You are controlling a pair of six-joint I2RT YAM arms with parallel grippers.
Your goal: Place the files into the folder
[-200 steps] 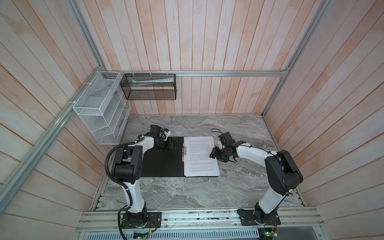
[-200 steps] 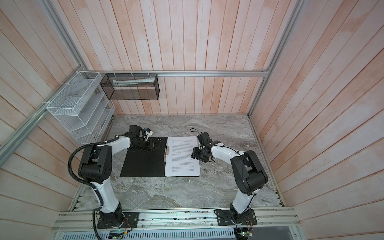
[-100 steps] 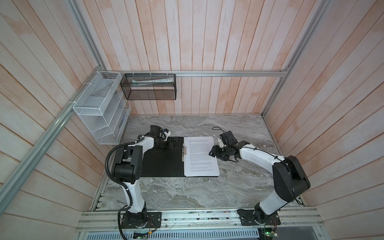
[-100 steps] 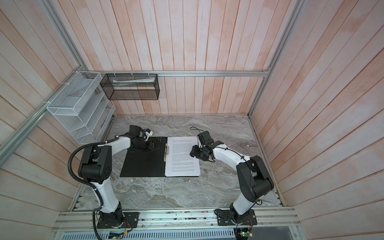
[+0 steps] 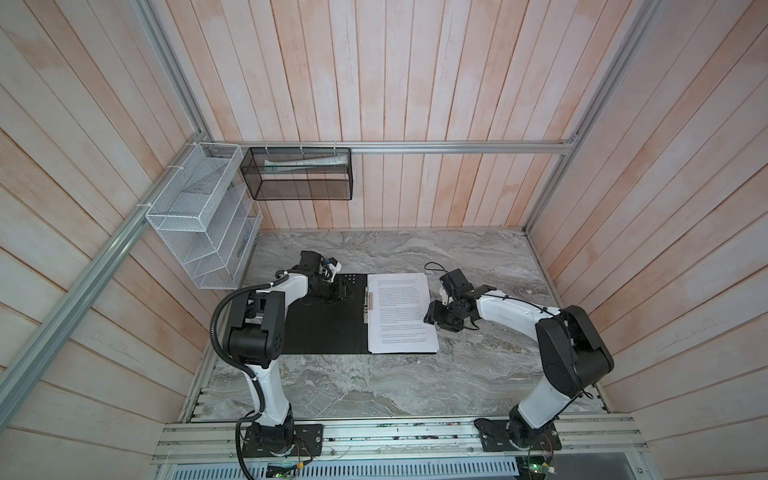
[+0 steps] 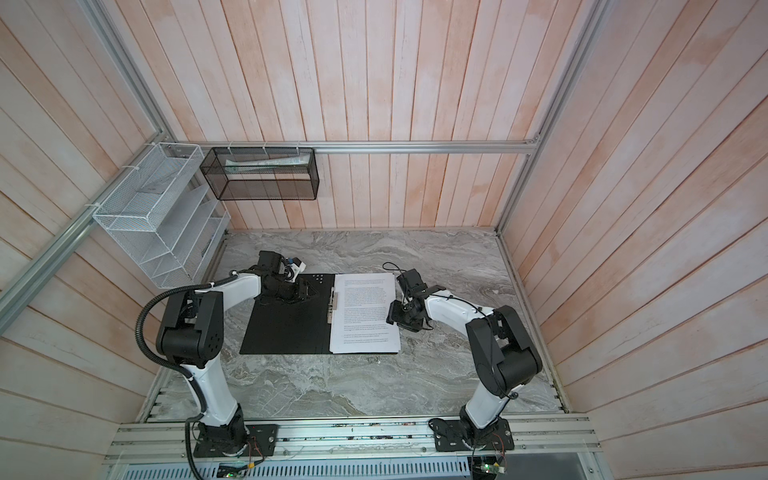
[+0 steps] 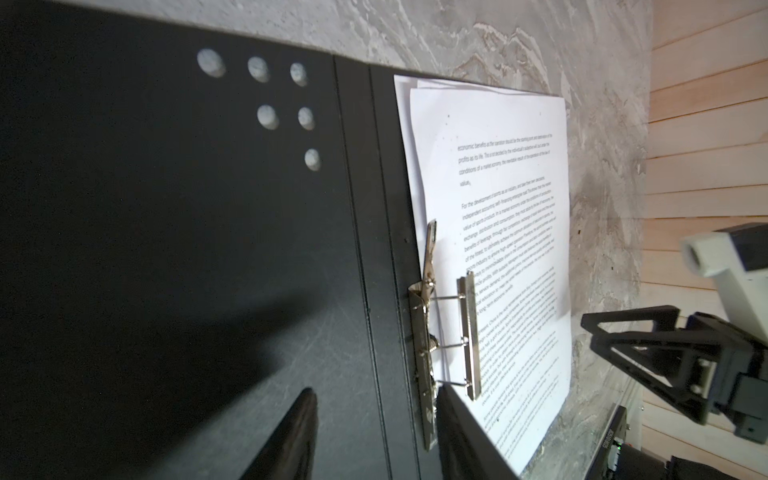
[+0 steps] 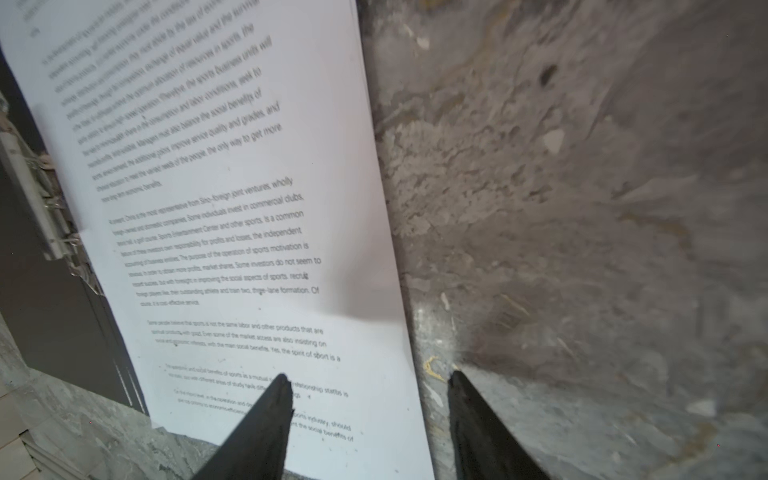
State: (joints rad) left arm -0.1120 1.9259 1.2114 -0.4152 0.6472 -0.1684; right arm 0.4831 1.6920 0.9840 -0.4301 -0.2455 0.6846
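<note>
On the grey worktop (image 5: 374,386) we found both claws half open, gripping nothing: left claw (image 7: 374,390) above the folder (image 7: 166,249), right claw (image 8: 369,374) astride the edge of the files (image 8: 232,166).

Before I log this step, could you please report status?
Left gripper open at folder spine. Right gripper open, astride edge of files. All flat on folder's right half. Nothing blocking.

The files (image 5: 401,316) lie on the right half of the folder (image 5: 324,332), against its spine clip (image 5: 367,305).
</note>
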